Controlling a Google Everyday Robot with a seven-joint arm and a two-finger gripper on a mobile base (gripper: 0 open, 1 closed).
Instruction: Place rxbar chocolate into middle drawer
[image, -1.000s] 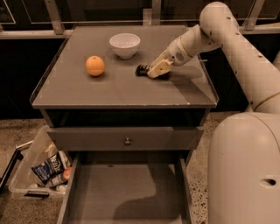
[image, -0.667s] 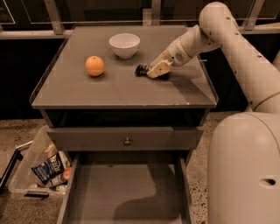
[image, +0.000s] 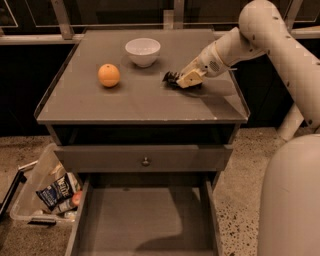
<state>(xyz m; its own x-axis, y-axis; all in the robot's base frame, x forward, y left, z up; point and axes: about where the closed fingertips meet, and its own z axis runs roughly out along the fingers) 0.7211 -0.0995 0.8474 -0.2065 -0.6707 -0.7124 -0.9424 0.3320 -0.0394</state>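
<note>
The claw is held low over the right rear of the tabletop. A white bowl is seen just left of it and slightly farther back. An orange is set farther left, about level with it. Below it, a drawer front with a round knob is shown. Far down to its left, a clear bin holding a snack bag is seen.

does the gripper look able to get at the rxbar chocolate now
Likely yes: the gripper sits right at the rxbar chocolate on the cabinet top; bowl and orange lie well aside.
</note>
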